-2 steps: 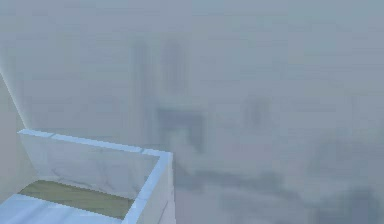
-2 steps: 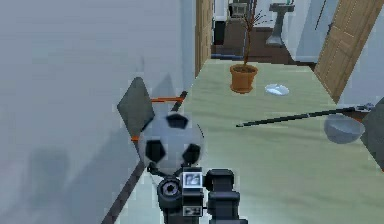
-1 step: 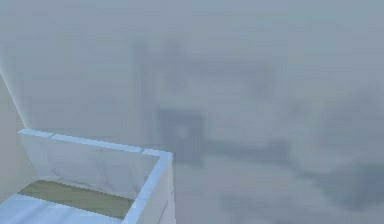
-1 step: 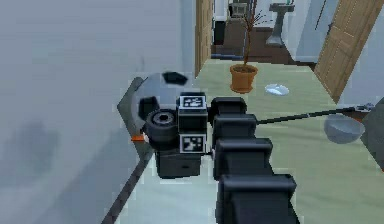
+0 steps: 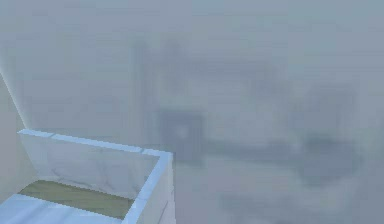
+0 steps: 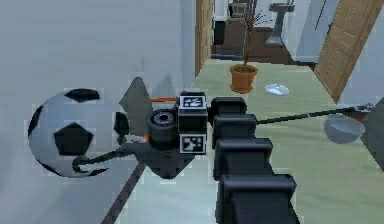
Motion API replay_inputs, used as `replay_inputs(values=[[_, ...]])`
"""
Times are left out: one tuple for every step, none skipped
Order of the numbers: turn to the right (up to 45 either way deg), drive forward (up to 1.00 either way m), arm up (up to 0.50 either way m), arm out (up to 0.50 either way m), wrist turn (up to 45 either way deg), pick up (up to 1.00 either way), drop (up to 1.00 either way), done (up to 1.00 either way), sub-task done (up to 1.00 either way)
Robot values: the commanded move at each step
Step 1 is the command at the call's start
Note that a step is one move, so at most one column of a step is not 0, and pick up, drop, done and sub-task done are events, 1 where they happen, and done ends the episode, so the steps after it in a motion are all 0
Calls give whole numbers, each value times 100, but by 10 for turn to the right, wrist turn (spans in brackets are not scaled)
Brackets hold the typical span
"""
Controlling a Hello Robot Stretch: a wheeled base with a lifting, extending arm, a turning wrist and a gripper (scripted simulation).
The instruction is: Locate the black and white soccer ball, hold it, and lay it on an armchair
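A Stretch robot's gripper (image 6: 105, 150) holds the black and white soccer ball (image 6: 68, 133) at its far end. In the arm side view the ball hangs at the left, clear of the floor, with a pale grey wall behind it. One thin finger (image 6: 110, 157) runs along the ball's lower edge. The arm (image 6: 245, 165), a dark square bar, rises from the bottom edge, and two white marker squares (image 6: 192, 103) stand at its end, just right of the gripper's dark body. Farther out, a potted plant (image 6: 243, 75) in a terracotta pot stands on the pale green floor near an open doorway. A wooden door (image 6: 350, 45) lies at the upper right, and a grey bowl-shaped object (image 6: 345, 127) sits near the right edge. The forward view's lower left shows a white-walled open box (image 5: 95, 165) with an olive bottom, set against a bare grey wall.
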Motion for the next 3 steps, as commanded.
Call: replay_inputs(values=[[0, 0, 0, 0, -450, 0, 0, 0, 0], [0, 0, 0, 0, -300, 0, 0, 0, 0], [0, 0, 0, -10, 0, 0, 0, 0, 0]])
